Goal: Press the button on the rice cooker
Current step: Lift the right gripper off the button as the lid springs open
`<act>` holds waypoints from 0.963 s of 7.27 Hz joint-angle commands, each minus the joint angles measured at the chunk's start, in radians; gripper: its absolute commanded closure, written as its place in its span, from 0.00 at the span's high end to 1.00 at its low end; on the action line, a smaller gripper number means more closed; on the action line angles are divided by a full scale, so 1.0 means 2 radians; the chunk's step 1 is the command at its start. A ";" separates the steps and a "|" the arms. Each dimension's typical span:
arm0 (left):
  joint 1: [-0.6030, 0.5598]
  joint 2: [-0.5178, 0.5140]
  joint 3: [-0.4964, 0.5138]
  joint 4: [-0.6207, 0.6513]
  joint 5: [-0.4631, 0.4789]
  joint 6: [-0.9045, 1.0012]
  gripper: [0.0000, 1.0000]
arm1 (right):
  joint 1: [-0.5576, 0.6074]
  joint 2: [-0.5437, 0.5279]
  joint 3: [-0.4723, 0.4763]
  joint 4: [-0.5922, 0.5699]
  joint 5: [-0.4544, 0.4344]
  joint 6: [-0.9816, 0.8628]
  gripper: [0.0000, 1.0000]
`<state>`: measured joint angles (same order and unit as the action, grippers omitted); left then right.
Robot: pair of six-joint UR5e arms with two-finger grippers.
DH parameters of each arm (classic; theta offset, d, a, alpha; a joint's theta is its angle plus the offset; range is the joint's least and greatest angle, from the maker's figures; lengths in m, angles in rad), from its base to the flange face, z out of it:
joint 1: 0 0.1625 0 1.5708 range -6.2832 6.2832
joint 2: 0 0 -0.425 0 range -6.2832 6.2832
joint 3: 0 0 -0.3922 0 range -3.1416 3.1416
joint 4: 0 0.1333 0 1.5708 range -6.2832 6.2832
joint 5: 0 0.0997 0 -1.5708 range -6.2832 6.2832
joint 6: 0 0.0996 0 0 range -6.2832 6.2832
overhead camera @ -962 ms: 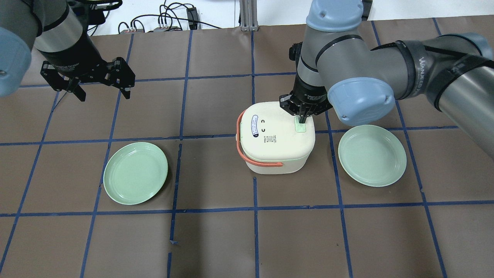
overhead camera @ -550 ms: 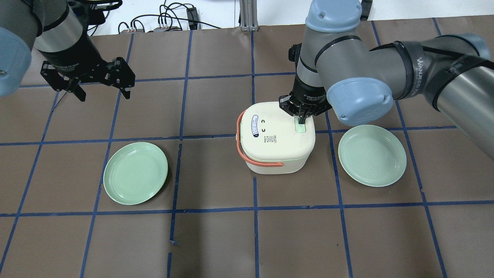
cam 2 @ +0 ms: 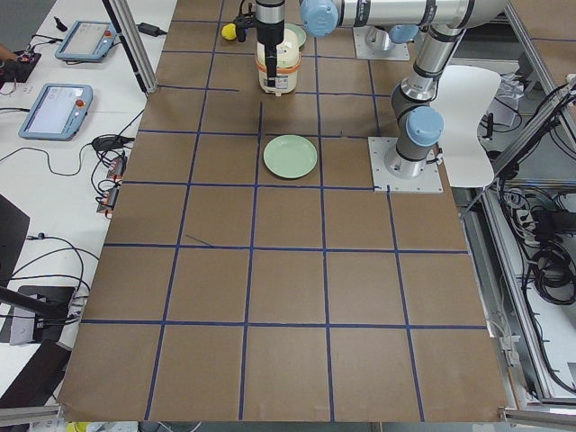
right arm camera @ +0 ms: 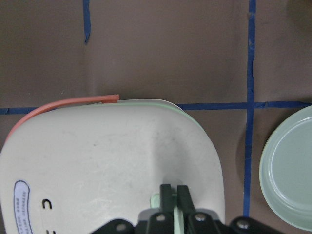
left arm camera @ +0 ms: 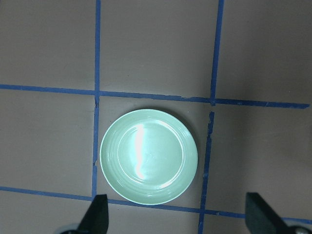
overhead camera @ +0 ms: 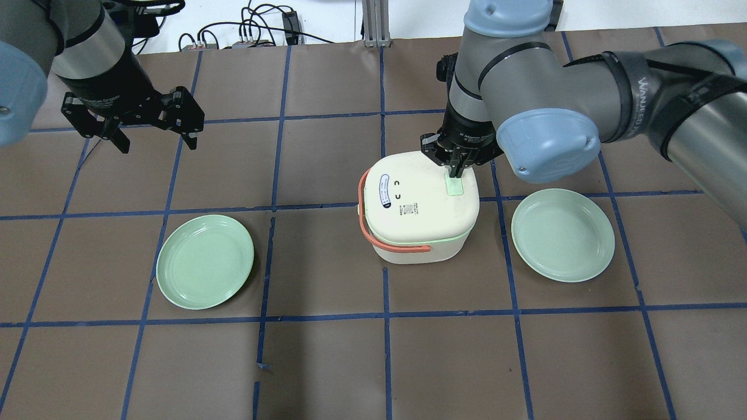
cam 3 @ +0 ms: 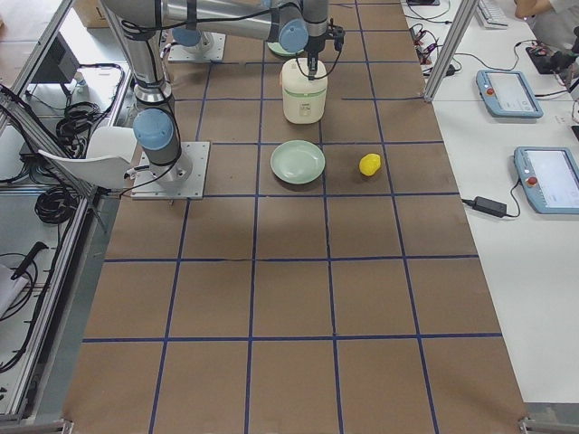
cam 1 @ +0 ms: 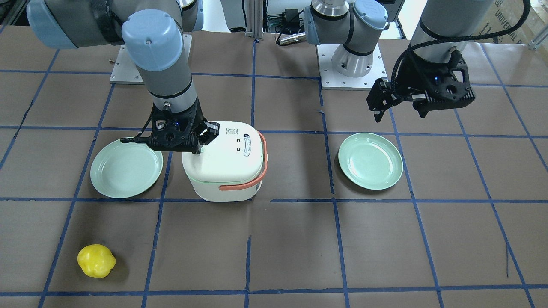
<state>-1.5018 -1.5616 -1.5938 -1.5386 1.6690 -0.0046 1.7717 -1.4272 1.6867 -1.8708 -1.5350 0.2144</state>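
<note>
The cream rice cooker [overhead camera: 417, 204] with an orange handle [overhead camera: 365, 219] stands mid-table, also in the front view [cam 1: 222, 162]. Its pale green button [overhead camera: 454, 186] is on the lid's far right edge. My right gripper [overhead camera: 454, 172] is shut, its fingertips pointing down at the button's far end; the right wrist view shows the gripper [right arm camera: 174, 191] shut over the button [right arm camera: 155, 200]. A green rim shows under the lid, which stands slightly raised. My left gripper [overhead camera: 157, 144] is open and empty, high over the far left of the table.
Two green plates lie on the table, one left [overhead camera: 205, 261] of the cooker and one right [overhead camera: 563, 234]. A yellow object [cam 1: 96, 260] lies near the operators' side. Cables run along the far edge.
My right gripper's tips have shifted slightly back and up on the button. The lid now stands a little raised, with a green rim showing. The left arm has not moved.
</note>
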 commanded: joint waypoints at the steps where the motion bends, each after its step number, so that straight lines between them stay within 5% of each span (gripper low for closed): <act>1: 0.000 0.000 0.000 0.000 0.000 0.000 1.00 | -0.001 -0.014 -0.058 0.070 0.000 -0.001 0.69; 4: 0.000 0.000 0.000 0.000 0.000 0.000 1.00 | -0.029 0.001 -0.193 0.229 -0.010 -0.012 0.74; 5: 0.000 0.000 0.000 0.000 0.000 0.000 1.00 | -0.056 0.001 -0.196 0.238 -0.010 -0.036 0.90; 7: 0.000 0.000 0.000 0.000 0.000 0.000 1.00 | -0.078 -0.001 -0.196 0.235 -0.006 -0.043 0.93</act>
<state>-1.5018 -1.5616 -1.5938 -1.5386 1.6690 -0.0046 1.6372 -1.4277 1.2987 -1.4037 -1.5492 0.1389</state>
